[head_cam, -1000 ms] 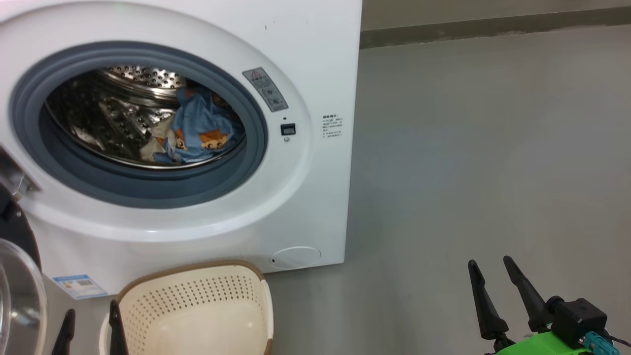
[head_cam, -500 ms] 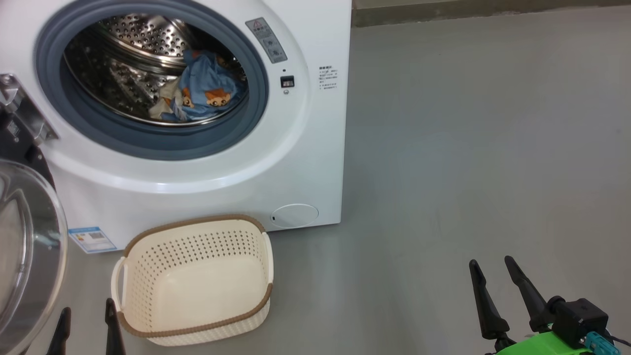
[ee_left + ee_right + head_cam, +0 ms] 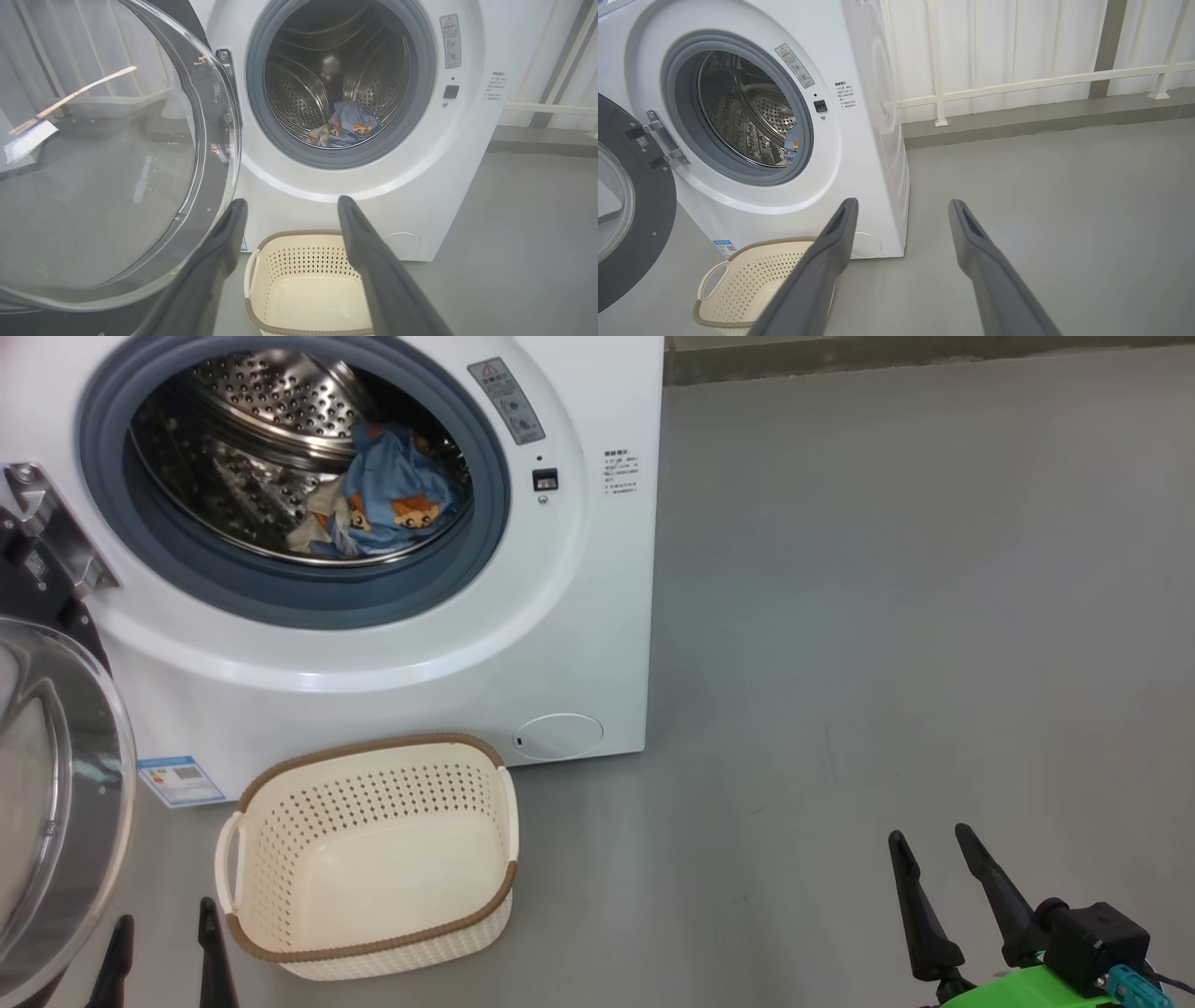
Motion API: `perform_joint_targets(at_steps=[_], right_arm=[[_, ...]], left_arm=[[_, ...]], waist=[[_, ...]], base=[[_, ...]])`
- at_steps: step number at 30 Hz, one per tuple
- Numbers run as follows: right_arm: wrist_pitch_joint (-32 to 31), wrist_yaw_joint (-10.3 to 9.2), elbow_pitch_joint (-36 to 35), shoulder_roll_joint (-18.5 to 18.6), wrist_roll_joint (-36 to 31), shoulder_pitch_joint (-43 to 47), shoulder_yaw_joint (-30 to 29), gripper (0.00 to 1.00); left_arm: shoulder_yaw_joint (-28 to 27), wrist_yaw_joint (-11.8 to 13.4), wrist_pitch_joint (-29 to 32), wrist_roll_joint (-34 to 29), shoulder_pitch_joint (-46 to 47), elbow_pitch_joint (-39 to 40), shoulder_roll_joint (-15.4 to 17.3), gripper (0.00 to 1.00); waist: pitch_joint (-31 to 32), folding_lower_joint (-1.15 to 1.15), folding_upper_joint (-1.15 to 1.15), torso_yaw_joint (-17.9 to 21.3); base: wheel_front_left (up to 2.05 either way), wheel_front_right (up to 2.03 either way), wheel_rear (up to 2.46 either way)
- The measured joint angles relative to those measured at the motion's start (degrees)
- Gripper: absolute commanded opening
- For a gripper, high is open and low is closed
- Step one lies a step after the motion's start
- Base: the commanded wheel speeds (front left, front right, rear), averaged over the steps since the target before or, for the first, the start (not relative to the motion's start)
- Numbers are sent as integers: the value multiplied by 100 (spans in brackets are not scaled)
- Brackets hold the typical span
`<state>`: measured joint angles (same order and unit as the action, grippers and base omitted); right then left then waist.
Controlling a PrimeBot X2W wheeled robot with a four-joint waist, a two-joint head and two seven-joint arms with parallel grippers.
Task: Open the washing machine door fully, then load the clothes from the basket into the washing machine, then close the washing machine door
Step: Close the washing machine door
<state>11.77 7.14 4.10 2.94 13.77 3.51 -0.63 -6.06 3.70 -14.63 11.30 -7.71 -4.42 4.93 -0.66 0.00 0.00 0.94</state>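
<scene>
At the far left of the head view, the large round glossy black washing machine door (image 3: 56,784) hangs swung wide open on its metal hinge (image 3: 51,523), its bulging clear glass window turned toward the robot. Just below it, the left gripper (image 3: 163,913) hovers low over the grey floor (image 3: 887,616), its two long dark fingers spread apart and holding nothing. A small blue label sticker (image 3: 182,781) sits on the machine's lower front, just beside the door's edge. To its right, the small cream-white perforated plastic basket (image 3: 373,747) with a brown woven-look rim stands on the floor just in front of the large white boxy washing machine (image 3: 401,663), its smooth cream bottom in plain sight. Above it, inside the grey-blue rubber gasket (image 3: 280,597), the light-blue clothes (image 3: 397,485) printed with orange-brown bears lie heaped at the lower right of the perforated steel drum (image 3: 252,420). A round white flap (image 3: 560,735) marks the machine's lower right corner. Well to the right, over the floor, the right gripper (image 3: 929,833) hangs with its fingers parted, gripping nothing.
</scene>
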Motion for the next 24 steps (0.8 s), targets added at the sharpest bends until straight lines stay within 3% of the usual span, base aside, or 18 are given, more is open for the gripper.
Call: perform_joint_targets(at_steps=[24], right_arm=[[-2, 0, 19, 5, 0, 1, 9, 100]], left_arm=[[-35, -247, 0, -59, -13, 7, -96, 100]], waist=[[149, 0, 0, 9]], base=[[0, 0, 0]])
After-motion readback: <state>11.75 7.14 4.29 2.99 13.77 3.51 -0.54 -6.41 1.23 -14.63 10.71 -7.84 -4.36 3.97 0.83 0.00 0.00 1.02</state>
